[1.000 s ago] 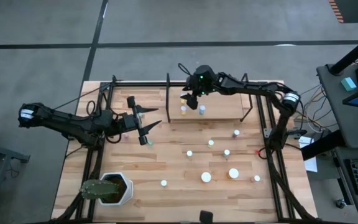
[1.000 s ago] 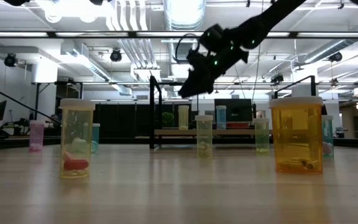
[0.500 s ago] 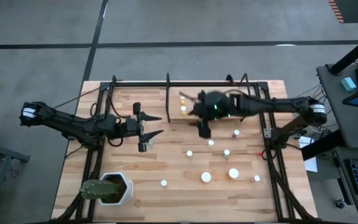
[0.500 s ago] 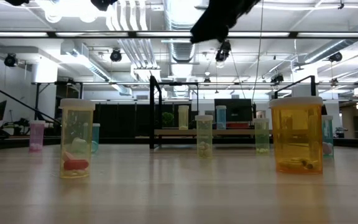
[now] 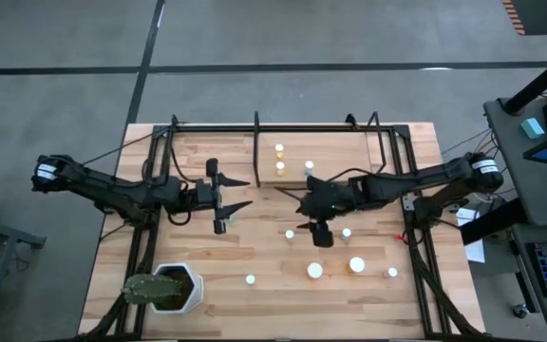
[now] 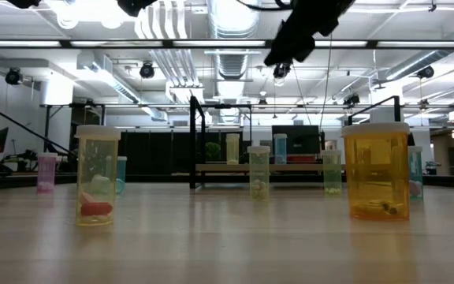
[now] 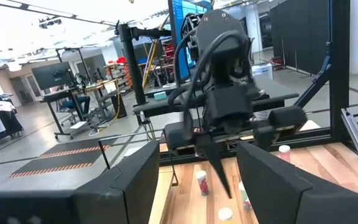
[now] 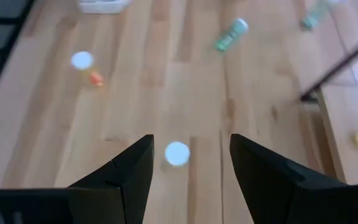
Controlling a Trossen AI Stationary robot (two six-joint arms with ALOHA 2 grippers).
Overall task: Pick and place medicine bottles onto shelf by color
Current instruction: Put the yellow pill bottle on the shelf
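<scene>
The shelf (image 5: 335,157), a light-wood board edged with black bars, lies at the table's far middle. Three medicine bottles (image 5: 279,166) stand on its left part. Several more bottles stand on the tabletop, among them a white-capped one (image 5: 290,234) and wide white-topped ones (image 5: 357,265). My right gripper (image 5: 304,201) hangs open and empty above the table's middle, just near of the shelf, pointing left and down. In its wrist view the white-capped bottle (image 8: 177,154) stands ahead of its fingers (image 8: 190,146). My left gripper (image 5: 234,193) is open and empty at centre-left.
A white hexagonal plant pot (image 5: 174,288) stands at the near left. A teal bottle (image 8: 232,34) stands upright near my left gripper. Black frame bars (image 5: 145,237) run along both table sides. In the low view, yellow (image 6: 97,177) and orange (image 6: 377,170) bottles stand nearest.
My right gripper has left the spot over the shelf's left part, risen and swung toward the table's near edge, ending above the table's middle. The bottles on the shelf now show uncovered. No bottle on the tabletop has moved.
</scene>
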